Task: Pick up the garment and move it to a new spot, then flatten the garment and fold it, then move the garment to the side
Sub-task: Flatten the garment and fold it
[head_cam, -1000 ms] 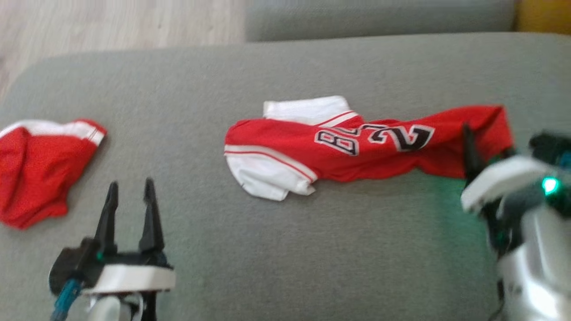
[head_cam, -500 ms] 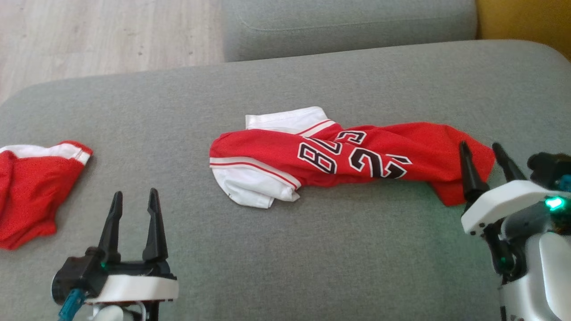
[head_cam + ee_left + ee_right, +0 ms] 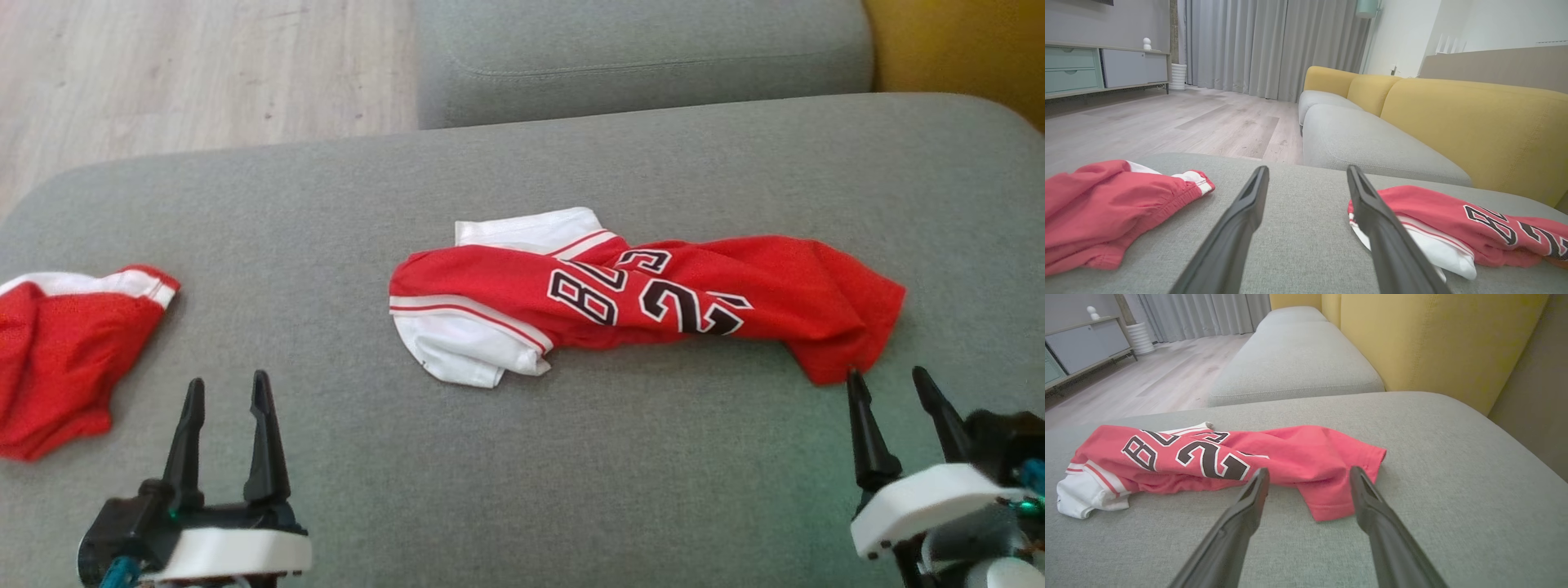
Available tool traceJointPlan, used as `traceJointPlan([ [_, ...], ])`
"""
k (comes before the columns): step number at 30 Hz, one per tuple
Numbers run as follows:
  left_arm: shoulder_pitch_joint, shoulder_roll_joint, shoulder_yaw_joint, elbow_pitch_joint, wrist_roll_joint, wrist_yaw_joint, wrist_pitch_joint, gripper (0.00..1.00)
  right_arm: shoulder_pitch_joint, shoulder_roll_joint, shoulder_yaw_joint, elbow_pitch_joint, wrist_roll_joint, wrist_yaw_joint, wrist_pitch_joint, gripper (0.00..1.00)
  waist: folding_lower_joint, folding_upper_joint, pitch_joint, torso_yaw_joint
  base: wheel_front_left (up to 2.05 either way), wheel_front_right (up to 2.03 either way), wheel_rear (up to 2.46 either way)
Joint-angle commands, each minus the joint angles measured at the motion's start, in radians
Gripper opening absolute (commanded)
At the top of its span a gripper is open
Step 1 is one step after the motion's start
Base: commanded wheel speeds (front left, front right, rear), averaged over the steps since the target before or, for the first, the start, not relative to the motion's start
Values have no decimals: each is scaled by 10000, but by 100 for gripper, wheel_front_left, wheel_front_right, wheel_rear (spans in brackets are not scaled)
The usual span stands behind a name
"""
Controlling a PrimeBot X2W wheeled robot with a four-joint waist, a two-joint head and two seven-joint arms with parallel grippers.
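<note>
Both spread: left gripper [image 3: 227,380], right gripper [image 3: 886,374]; red jersey [image 3: 767,286] bunched lengthwise, black numerals

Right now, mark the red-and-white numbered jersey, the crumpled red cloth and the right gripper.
Red-and-white numbered jersey [image 3: 645,298]: head view, by the black numerals.
Crumpled red cloth [image 3: 69,359]: head view, its red middle.
Right gripper [image 3: 886,374]: head view, midway between open jaws.

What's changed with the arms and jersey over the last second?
The right gripper drew back from the jersey's right end toward the robot, jaws open, clear of the cloth. The left gripper stayed open and idle; the other red garment stayed put.
</note>
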Motion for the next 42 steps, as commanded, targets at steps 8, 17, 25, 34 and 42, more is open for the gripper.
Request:
traceJointPlan([
  [8,-264,-15,355,-395,167,17,-95,100,-772,-66,235,119,-29,-7,679,100,1,-1,184,-132,0,0,0],
  [17,-734,-40,40,-442,171,-7,-95,100,-2870,-258,-382,2154,-1085,-7,2019,100,1,-1,949,362,0,0,0],
  [25,-955,-18,16,-476,144,-22,-95,100,-4005,-572,-885,3672,-1732,-7,2242,100,1,-1,1363,674,0,0,0],
  [34,-1059,-25,56,-464,155,-28,-95,100,-4683,-818,-564,4598,-1487,-7,2013,0,1,-1,1458,611,0,0,0],
  [42,-1196,-36,-23,-590,116,-40,-95,100,-5543,-1117,98,2797,-905,-7,2220,0,1,-1,1695,733,0,0,0],
])
